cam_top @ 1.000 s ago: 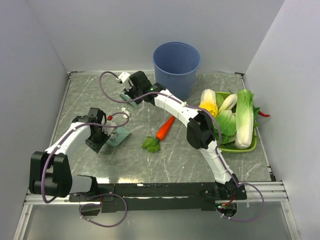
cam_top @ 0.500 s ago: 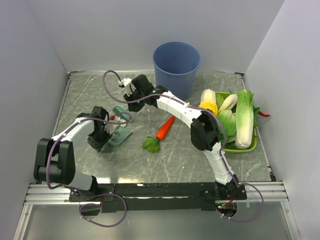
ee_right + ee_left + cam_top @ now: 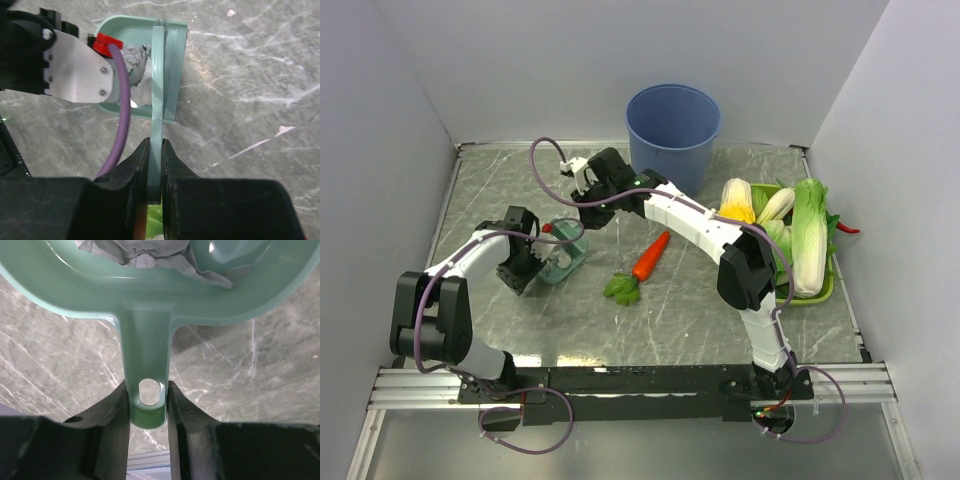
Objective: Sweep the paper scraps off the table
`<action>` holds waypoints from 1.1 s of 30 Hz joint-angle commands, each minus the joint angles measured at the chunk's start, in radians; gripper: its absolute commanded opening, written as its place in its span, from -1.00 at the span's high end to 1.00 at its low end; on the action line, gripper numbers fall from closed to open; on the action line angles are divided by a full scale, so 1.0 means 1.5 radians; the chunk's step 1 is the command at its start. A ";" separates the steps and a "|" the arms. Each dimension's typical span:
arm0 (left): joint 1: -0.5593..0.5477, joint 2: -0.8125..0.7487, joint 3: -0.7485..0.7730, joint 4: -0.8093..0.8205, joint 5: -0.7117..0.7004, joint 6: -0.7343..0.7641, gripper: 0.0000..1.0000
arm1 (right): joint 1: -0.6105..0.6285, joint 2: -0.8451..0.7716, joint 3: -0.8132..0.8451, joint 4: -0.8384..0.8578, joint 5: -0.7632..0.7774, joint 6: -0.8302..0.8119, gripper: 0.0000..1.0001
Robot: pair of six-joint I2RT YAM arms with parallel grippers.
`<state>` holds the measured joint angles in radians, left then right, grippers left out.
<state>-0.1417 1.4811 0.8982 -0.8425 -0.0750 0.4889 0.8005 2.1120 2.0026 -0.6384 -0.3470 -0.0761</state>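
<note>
My left gripper (image 3: 532, 262) (image 3: 147, 402) is shut on the handle of the teal dustpan (image 3: 560, 264) (image 3: 145, 315), which sits left of centre on the table (image 3: 670, 320). Crumpled grey and white paper scraps (image 3: 137, 255) (image 3: 136, 62) lie inside the pan. My right gripper (image 3: 586, 203) (image 3: 156, 160) is shut on the thin handle of the teal brush (image 3: 571, 230) (image 3: 160, 75). The brush head stands at the pan's open edge, against the scraps. In the right wrist view the left wrist and its purple cable (image 3: 122, 100) cover part of the pan (image 3: 127, 27).
An orange carrot with green leaves (image 3: 649, 258) lies right of the dustpan. A blue bucket (image 3: 673, 125) stands at the back centre. A green tray (image 3: 815, 295) of cabbage and corn sits at the right edge. Grey walls close in three sides.
The right arm has shifted the brush a little toward the front, at the dustpan's mouth. The left arm has shifted the dustpan slightly back and right.
</note>
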 commanded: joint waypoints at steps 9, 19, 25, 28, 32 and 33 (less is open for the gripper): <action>-0.001 -0.056 -0.012 0.075 0.044 0.021 0.98 | 0.002 -0.063 0.029 0.020 0.082 -0.032 1.00; 0.002 -0.072 -0.017 0.090 0.054 0.025 0.98 | 0.011 -0.059 0.090 0.027 0.110 -0.067 1.00; 0.003 -0.078 -0.015 0.099 0.063 0.017 0.98 | 0.011 -0.074 0.070 0.027 0.123 -0.078 1.00; 0.003 -0.082 -0.016 0.099 0.067 0.015 0.98 | 0.011 -0.080 0.069 0.029 0.134 -0.087 1.00; 0.003 -0.090 -0.019 0.099 0.068 0.014 0.98 | 0.004 -0.088 0.072 0.025 0.136 -0.093 1.00; 0.003 -0.093 -0.021 0.099 0.069 0.015 0.98 | 0.001 -0.093 0.072 0.024 0.136 -0.088 1.00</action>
<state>-0.1398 1.3830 0.8700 -0.7170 -0.0036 0.5117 0.8112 2.0926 2.0933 -0.6300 -0.1585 -0.1963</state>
